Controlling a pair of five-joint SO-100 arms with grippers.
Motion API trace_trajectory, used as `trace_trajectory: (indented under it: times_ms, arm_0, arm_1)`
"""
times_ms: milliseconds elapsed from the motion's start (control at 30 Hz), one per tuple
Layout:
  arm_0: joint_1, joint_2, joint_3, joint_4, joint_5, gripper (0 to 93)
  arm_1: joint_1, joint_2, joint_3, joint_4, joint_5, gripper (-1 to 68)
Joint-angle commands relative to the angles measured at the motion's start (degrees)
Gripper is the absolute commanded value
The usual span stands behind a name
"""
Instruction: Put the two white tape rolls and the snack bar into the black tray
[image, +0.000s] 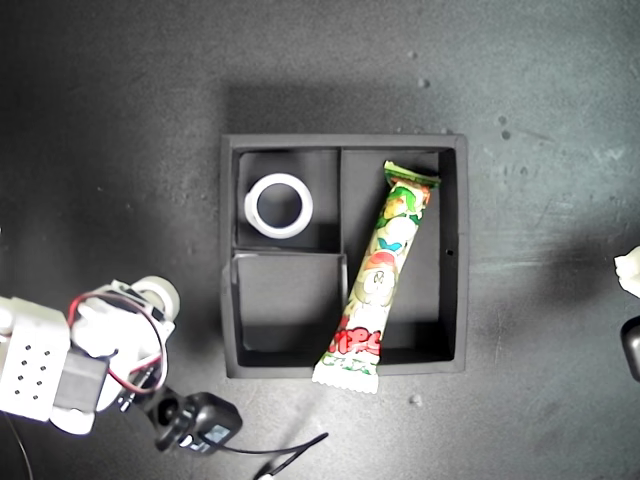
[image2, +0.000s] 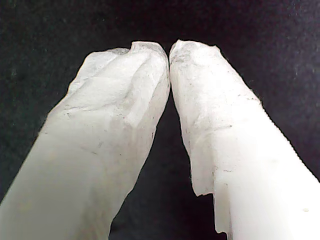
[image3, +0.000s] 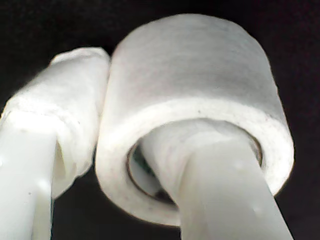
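Observation:
The black tray (image: 455, 255) sits mid-table in the exterior view. One white tape roll (image: 279, 205) lies flat in its far small compartment. The snack bar (image: 383, 272) lies slanted in the long compartment, with its near end resting over the tray's front wall. The other white tape roll (image3: 200, 85) is held by my second gripper (image3: 107, 100), which is shut on it with one finger through the centre and one outside. In the exterior view that roll (image: 158, 292) is off the tray, toward the lower left. My first gripper (image2: 169, 47) is shut and holds nothing, over the dark mat.
The near small compartment (image: 290, 300) holds nothing. A black camera module (image: 205, 420) with a cable lies below the second arm in the exterior view. An arm's white tip (image: 628, 268) shows at the exterior view's right edge. The dark mat surrounds the tray.

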Motion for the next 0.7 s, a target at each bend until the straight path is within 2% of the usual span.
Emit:
trace_trajectory:
  times_ms: [0,233,467,667]
  arm_0:
    - [-1.49,3.52,-7.91,9.76,0.88,0.0]
    - [-3.60,4.31,-35.60,33.40,4.13,0.0]
    - [-4.04,-15.38,-72.16,38.50,11.78,0.0]
    - [-5.01,-31.29,-86.84,38.76,12.48,0.0]
  arm_1:
    - [-0.18,0.88,0.00,-1.14,-0.79,-0.1]
    - [0.18,0.88,1.05,-3.43,-2.11,-0.1]
    - [0.88,0.88,3.16,-6.86,-2.29,-0.1]
    - [0.88,0.88,4.22,-8.17,-1.76,-0.1]
